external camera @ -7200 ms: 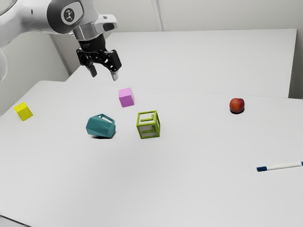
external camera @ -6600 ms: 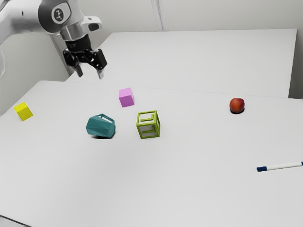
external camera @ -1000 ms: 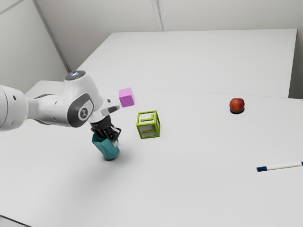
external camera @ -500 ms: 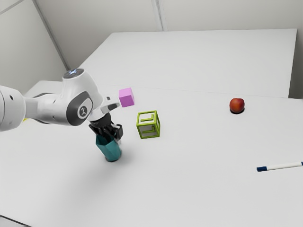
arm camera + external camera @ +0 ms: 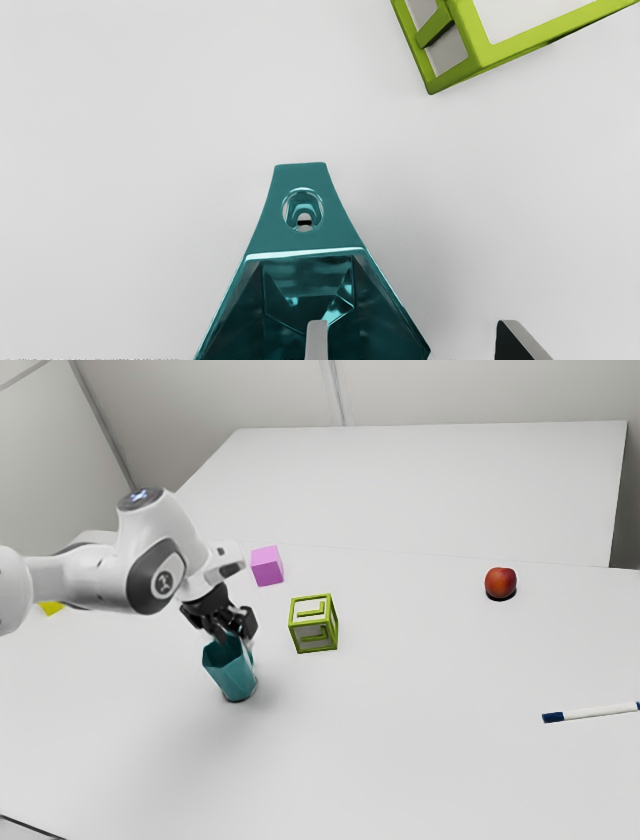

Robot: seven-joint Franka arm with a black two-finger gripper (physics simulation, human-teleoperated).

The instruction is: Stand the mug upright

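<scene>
In the exterior view the black gripper point(image 5: 234, 640) is just above the teal mug point(image 5: 235, 674), which stands mouth up on the table, slightly tilted in appearance. The wrist view looks down into the mug point(image 5: 300, 205), its handle pointing away from the hand. There the gripper point(image 5: 412, 332) is open: one finger point(image 5: 316, 340) is over or inside the mouth, the other point(image 5: 517, 340) outside past the wall, with a gap between it and the mug. Whether the inner finger touches the mug cannot be told.
A green-framed cube point(image 5: 314, 624) sits close to the mug toward the exterior view's right, a pink cube point(image 5: 267, 566) behind. Farther right are a red apple point(image 5: 500, 583) and a white-and-blue marker point(image 5: 592, 712). A yellow block point(image 5: 51, 607) is partly behind the arm.
Since 7.2 s ago, the mug has gone from lying on its side to standing and shifted toward the viewer. Over the last half second it stayed still, and my hand lifted slightly from it.
</scene>
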